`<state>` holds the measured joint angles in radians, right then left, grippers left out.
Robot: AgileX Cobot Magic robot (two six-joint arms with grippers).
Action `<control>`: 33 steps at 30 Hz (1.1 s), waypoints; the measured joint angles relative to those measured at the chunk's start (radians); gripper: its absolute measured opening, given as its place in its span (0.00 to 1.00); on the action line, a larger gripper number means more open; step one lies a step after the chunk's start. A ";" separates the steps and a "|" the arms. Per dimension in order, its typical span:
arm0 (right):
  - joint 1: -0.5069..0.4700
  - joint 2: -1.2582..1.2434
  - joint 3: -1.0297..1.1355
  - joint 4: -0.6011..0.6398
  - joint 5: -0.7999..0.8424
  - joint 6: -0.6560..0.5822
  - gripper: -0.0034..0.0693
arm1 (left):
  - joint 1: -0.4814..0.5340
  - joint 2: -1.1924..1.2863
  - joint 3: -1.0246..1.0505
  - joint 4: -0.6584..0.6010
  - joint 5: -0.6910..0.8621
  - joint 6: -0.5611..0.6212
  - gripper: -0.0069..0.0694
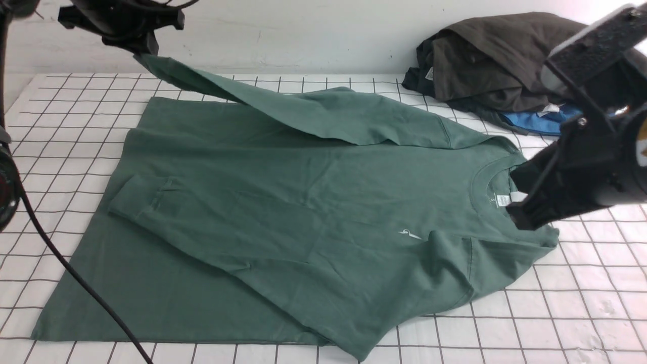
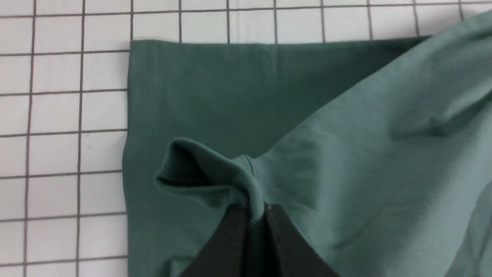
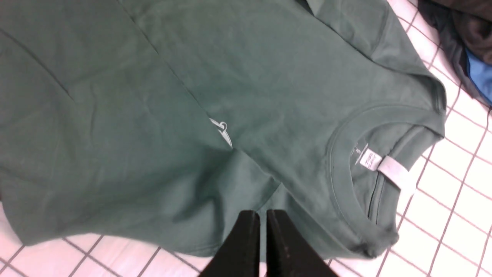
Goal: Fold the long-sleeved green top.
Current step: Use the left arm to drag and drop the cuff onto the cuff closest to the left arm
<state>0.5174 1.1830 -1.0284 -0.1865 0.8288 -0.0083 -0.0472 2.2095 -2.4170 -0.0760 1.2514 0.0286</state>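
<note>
The green top (image 1: 283, 202) lay flat on the gridded table (image 1: 581, 303), soft and limp. My left gripper (image 2: 255, 209) pinched a sleeve cuff (image 2: 200, 177), holding it aloft. The right gripper (image 3: 262, 215) hung near the collar (image 3: 333, 173), jaws together, empty. Seams and cuffs looked the surest holds.

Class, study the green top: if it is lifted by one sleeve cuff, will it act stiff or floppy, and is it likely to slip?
Probably floppy: the sleeve held up by the left gripper sags down to the green top. Likely light: a pinch of cuff carries it. Slipping seems unlikely; the cloth looks matte.
</note>
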 joint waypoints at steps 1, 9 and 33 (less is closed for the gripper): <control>0.000 -0.015 0.018 -0.001 -0.007 0.002 0.08 | -0.013 -0.038 0.072 0.023 0.000 0.002 0.12; 0.000 -0.035 0.088 -0.022 -0.149 0.008 0.08 | -0.043 -0.073 0.562 0.143 -0.030 0.001 0.12; -0.001 -0.035 0.149 -0.079 -0.289 0.008 0.08 | -0.142 -0.289 1.032 0.490 -0.238 -0.269 0.12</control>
<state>0.5161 1.1483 -0.8792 -0.2650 0.5401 0.0000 -0.1888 1.9201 -1.3846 0.4144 1.0138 -0.2405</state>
